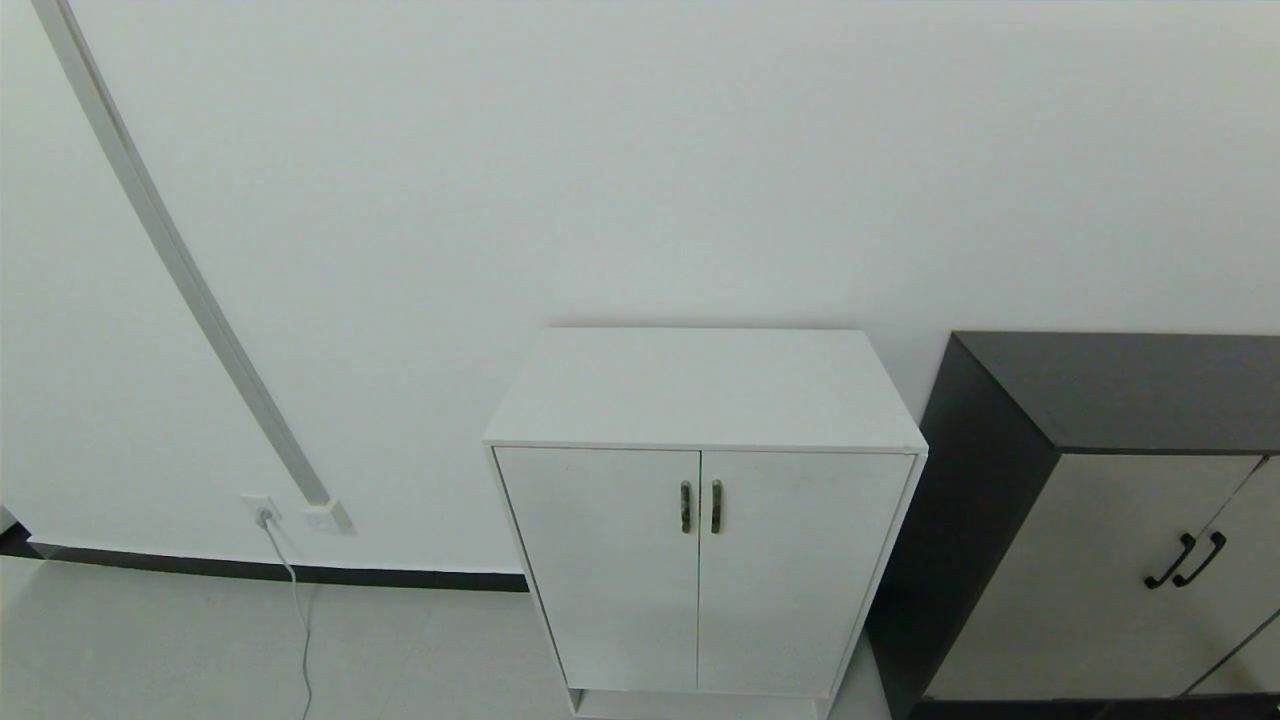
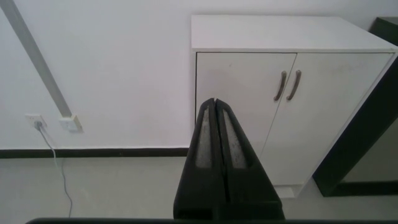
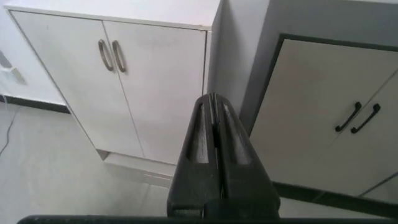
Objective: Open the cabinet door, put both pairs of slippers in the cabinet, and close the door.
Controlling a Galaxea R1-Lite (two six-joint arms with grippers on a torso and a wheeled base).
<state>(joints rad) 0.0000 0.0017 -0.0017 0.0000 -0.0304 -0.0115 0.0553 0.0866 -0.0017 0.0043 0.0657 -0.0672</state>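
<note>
Head view: a white two-door cabinet [image 1: 700, 570] of flat wooden panels is standing on the pale tiled floor [image 1: 150, 650] with its back against the white wall [image 1: 600, 150]; both of its doors are sitting closed and flush, and its two dark upright bar handles [image 1: 686, 507] are lying just beside each other at the centre seam; a dark-sided cabinet [image 1: 985, 500] with light doors is standing just beside it on the robot's right, its curved black handles [image 1: 1185, 560] meeting at its own seam; on the robot's left a grey cable duct [image 1: 180, 260] is running slantwise down the wall toward a small white socket [image 1: 260, 510], from which a thin grey cord [image 1: 300, 620] is trailing onto the floor; a black skirting strip [image 1: 270, 571] is lining the foot of the wall.

Left wrist view: the left tool [image 2: 214, 101] is hanging in the air with its two black fingers pressed together, pinching nothing; the white two-door cabinet [image 2: 323, 124] is standing ahead of it, well apart, doors closed.

Right wrist view: the right tool [image 3: 212, 98] is likewise hanging above the floor with its fingers pressed together on nothing; it is facing the place where the two cabinets are standing side by side, apart from both.
</note>
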